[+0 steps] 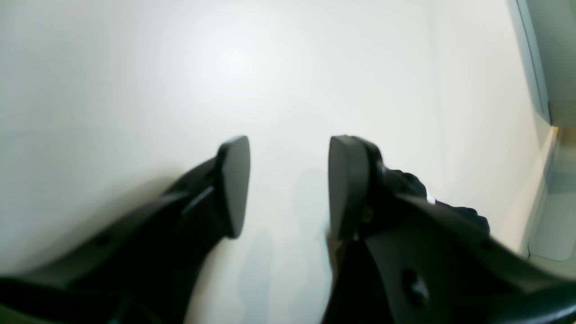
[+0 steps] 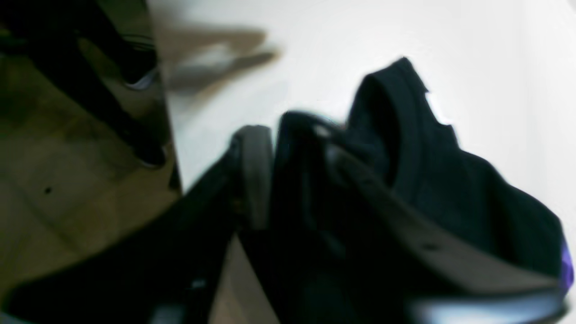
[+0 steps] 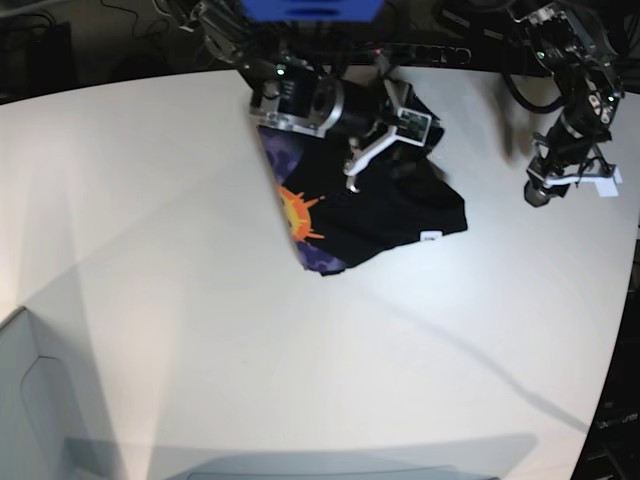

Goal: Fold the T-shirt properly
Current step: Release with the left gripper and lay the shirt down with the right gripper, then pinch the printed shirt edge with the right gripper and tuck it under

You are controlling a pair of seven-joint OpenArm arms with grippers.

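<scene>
Step in hand looks like the early grab-and-spread: the T-shirt (image 3: pixel 370 215) is still a crumpled heap, not flat and not folded.

Left in the base view: the right gripper (image 3: pixel 385 128) is up in the air above the far edge of the heap. The right wrist view is blurred; black cloth (image 2: pixel 441 180) bunches up around and beside the fingers, but whether the jaws are actually clamped on a fold cannot be told from these pictures.

Centre: the shirt lies on the far-middle part of the white desk (image 3: pixel 200 300), with the orange-and-purple print (image 3: pixel 300 215) showing at the heap's left edge and a small white tag (image 3: pixel 431 237) at its near right corner.

Right: the left gripper (image 1: pixel 288 184) hangs over bare desk near the far right edge, well apart from the shirt, jaws partly open and empty.

Next move, as a judgement: the right gripper needs a confirmed pinch on a hem or shoulder, while the left arm must come across to the heap's right side and take a second corner, so the two can pull the cloth flat before any fold.
</scene>
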